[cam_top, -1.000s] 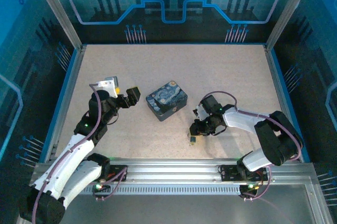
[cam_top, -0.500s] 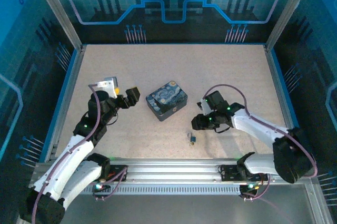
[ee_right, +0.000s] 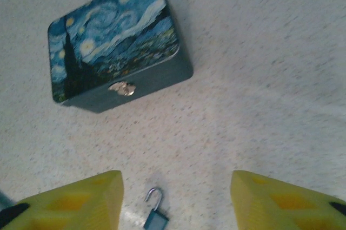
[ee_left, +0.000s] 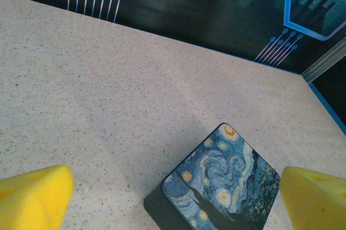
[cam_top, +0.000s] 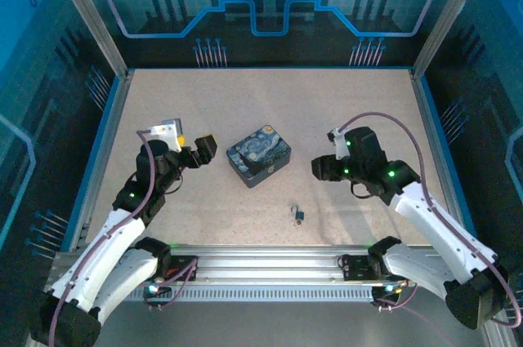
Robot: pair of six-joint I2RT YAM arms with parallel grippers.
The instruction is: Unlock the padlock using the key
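Note:
The padlock (cam_top: 299,215) lies alone on the table near the front edge. In the right wrist view the padlock (ee_right: 155,218) has a bluish body, and its shackle stands swung open on one side. The key is hidden; I cannot make it out on or near the padlock. My right gripper (cam_top: 320,169) hangs above the table behind and right of the padlock, open, with nothing between its yellow fingers (ee_right: 81,200). My left gripper (cam_top: 204,149) is wide open just left of the swirl-patterned box, its yellow pads (ee_left: 33,195) holding nothing.
A dark blue swirl-patterned box (cam_top: 259,155) sits mid-table between the arms, lid down, its small metal latch (ee_right: 121,87) facing the front. Blue rails (cam_top: 429,131) and dark walls bound the speckled table (cam_top: 270,102). Open room lies behind the box.
My right gripper has let go of the padlock, lifted and drawn back to the right, its jaws widening. The padlock stays on the table. The left arm has not moved.

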